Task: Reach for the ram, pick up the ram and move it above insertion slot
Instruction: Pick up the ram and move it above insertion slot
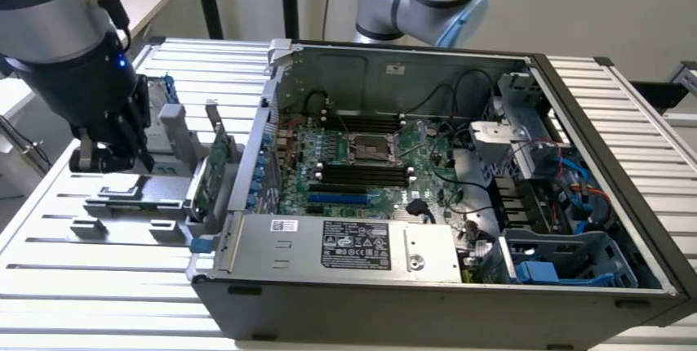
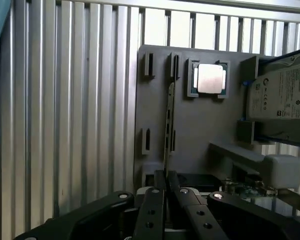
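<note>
In the wrist view the ram (image 2: 168, 125) shows edge-on as a thin dark strip, running across the grey holder plate (image 2: 200, 120) between its slotted posts. My gripper (image 2: 165, 181) is shut on the ram's near end, and the black fingers (image 2: 152, 205) meet on either side of it. In the exterior view my gripper (image 1: 109, 159) hangs just over the grey holder plate (image 1: 120, 196), to the exterior view's left of the open computer case (image 1: 436, 286). The black memory slots (image 1: 365, 175) lie on the green motherboard inside the case.
A silver processor chip (image 2: 210, 79) sits in a pocket of the holder. A hard drive (image 2: 282, 95) rests beside it. An upright green card (image 1: 218, 163) stands between my gripper and the case wall. A second arm's base (image 1: 425, 0) stands behind the case.
</note>
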